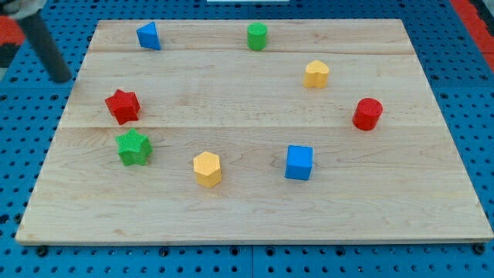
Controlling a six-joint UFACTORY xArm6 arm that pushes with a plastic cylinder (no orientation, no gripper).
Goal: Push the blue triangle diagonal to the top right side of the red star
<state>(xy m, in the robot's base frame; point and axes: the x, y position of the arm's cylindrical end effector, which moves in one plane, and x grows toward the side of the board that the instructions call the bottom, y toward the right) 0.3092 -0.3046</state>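
Eight blocks on a pale wooden board (pixel 255 208)

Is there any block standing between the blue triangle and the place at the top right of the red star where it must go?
No visible block does. The blue triangle block lies up and right of the red star block, with bare wood between them. The green star block sits below the red star. My tip is left of both, off the wooden board.

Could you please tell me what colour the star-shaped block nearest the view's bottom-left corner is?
Green. The green star shows clearly in the camera view, just below the red star.
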